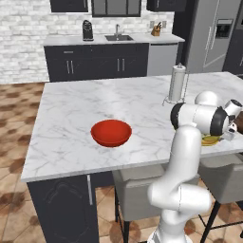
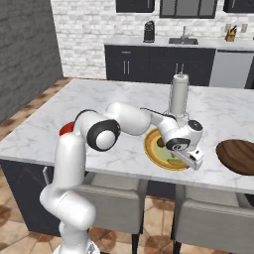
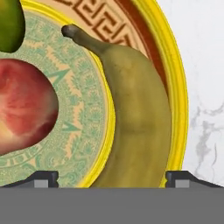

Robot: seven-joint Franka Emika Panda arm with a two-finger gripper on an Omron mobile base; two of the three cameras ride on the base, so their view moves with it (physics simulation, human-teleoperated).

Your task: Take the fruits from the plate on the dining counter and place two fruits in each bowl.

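A white robot arm is reaching down over a round plate [image 2: 155, 159] with a yellow rim and a pale green patterned centre, which is sitting near the front edge of a white marble dining counter [image 1: 85, 109]. The step in hand appears to be the first pick: the gripper [image 3: 112, 177] is hanging low over a yellow-green banana [image 3: 135, 118] that is lying along the plate's rim. In the hand view the 2 dark fingertips [image 3: 43, 178] are standing wide apart, 1 on each side of the banana's thick end, with nothing clamped between them yet.

Just beside the banana, on the plate's centre, a reddish round fruit [image 3: 24, 105] is resting, and a green fruit [image 3: 9, 22] is showing at the corner beyond it. A 4th fruit cannot be made out.

The next move is likely calling for a short descent so the fingers straddle the banana, then a firm close and a lift. The curved skin could roll or slip, so a squeeze across the middle seems safest.

The arm is bending forward from its base, elbow raised, wrist angling steeply down toward the plate. A glossy red bowl [image 1: 111, 132] is sitting well apart to the arm's left, and a dark brown wooden bowl [image 2: 238, 156] is sitting near the plate on the right. The red bowl is holding no fruit. A paper towel holder [image 2: 179, 94] is standing behind the plate.
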